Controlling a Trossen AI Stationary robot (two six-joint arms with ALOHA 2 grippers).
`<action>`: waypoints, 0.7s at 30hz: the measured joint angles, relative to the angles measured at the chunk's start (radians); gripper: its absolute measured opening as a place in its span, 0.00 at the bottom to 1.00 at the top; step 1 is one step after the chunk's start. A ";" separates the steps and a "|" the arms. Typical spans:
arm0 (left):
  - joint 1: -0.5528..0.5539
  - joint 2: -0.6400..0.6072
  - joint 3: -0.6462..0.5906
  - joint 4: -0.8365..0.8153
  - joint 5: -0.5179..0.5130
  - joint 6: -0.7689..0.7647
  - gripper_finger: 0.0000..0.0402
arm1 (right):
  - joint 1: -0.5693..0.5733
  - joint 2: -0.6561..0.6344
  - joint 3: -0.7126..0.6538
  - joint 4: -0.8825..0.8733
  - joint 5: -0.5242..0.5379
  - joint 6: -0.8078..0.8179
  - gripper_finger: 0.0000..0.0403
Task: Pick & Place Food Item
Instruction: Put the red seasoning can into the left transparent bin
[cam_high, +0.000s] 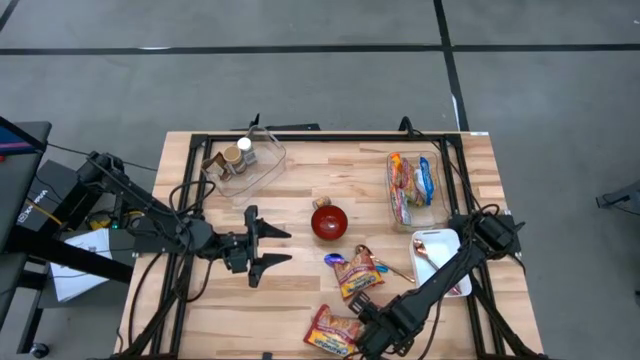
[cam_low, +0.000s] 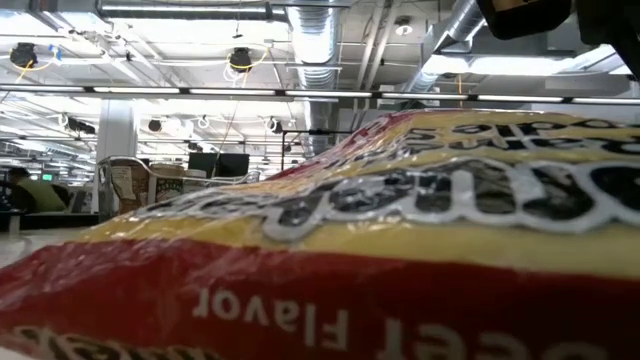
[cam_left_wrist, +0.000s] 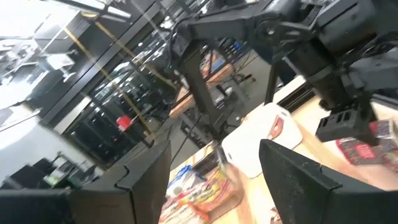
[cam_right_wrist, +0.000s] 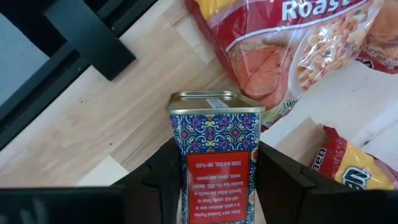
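Observation:
A tin (cam_right_wrist: 214, 149) with a blue patterned wrap and a red label sits between the fingers of my right gripper (cam_right_wrist: 217, 186), which points steeply down near the table's front edge (cam_high: 372, 318). Beside it lie snack packets (cam_high: 335, 332) (cam_high: 355, 272); one packet (cam_low: 330, 230) fills the low view. A red bowl (cam_high: 328, 222) stands at the table's middle. My left gripper (cam_high: 268, 246) hovers level and open left of the bowl, nothing between its fingers (cam_left_wrist: 143, 180). My right gripper pinches the tin by its two narrow long sides (cam_right_wrist: 179, 168), one finger on each. The fingers come from above, pointing steeply down. The labelled face is toward the wrist camera and the gold-rimmed end (cam_right_wrist: 214, 99) points away. Whether the tin is off the wood I cannot tell.
A clear tub (cam_high: 250, 160) with jars stands far left, another clear tub (cam_high: 415, 185) with packets far right, a white tray (cam_high: 440, 255) near the right arm. An orange snack bag (cam_right_wrist: 280, 43) and a yellow packet (cam_right_wrist: 354, 168) lie close to the tin.

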 joint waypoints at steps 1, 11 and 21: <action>0.000 0.000 0.000 -0.001 -0.016 0.001 0.60 | 0.001 -0.004 -0.001 0.000 0.000 0.007 0.38; 0.002 0.000 0.000 -0.017 -0.099 0.025 0.60 | 0.038 -0.158 -0.002 0.058 0.095 0.022 0.38; 0.075 0.000 -0.016 0.007 0.109 -0.030 0.60 | 0.139 -0.328 -0.001 0.325 0.344 -0.326 0.38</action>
